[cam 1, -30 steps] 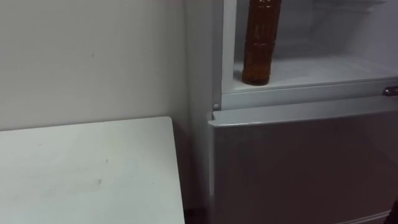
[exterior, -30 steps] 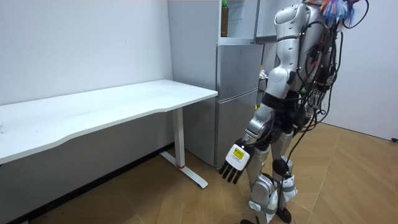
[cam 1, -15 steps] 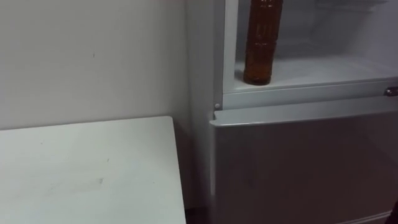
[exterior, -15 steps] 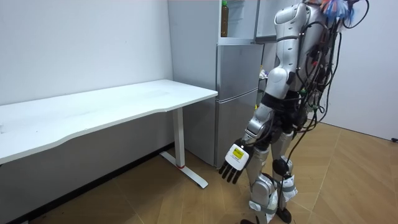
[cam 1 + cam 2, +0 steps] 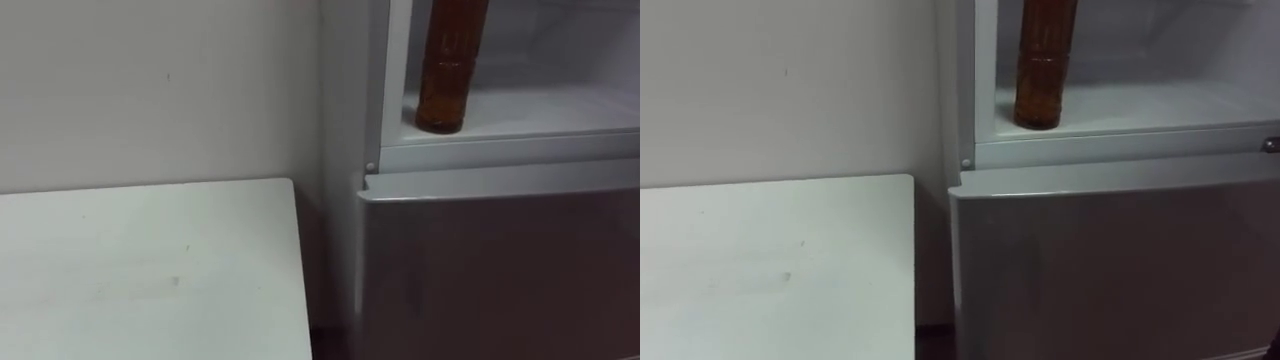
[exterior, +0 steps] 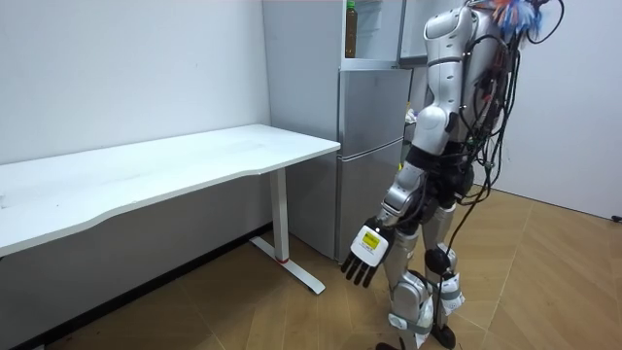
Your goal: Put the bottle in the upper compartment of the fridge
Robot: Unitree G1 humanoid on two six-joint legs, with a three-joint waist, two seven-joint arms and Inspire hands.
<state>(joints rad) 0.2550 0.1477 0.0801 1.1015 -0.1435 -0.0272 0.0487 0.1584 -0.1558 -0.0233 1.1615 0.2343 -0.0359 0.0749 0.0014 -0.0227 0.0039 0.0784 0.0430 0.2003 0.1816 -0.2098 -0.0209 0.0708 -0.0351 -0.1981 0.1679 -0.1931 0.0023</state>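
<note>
Left eye view: the brown ribbed plastic bottle (image 5: 447, 75) stands upright on the white shelf (image 5: 545, 108) of the open upper compartment of the grey two-door fridge (image 5: 345, 150), at the shelf's front left corner, just behind its front edge. Its top runs out of the picture. The grey lower door (image 5: 500, 265) below the shelf is closed. The flat white table (image 5: 150, 275) stands to the left of the fridge, its right edge just beside the fridge's side wall. In the room view the robot stands upright facing the fridge. Its left hand (image 6: 364, 255) hangs low at its side, empty, fingers straight, slightly spread, pointing at the wooden floor (image 6: 544, 282).
</note>
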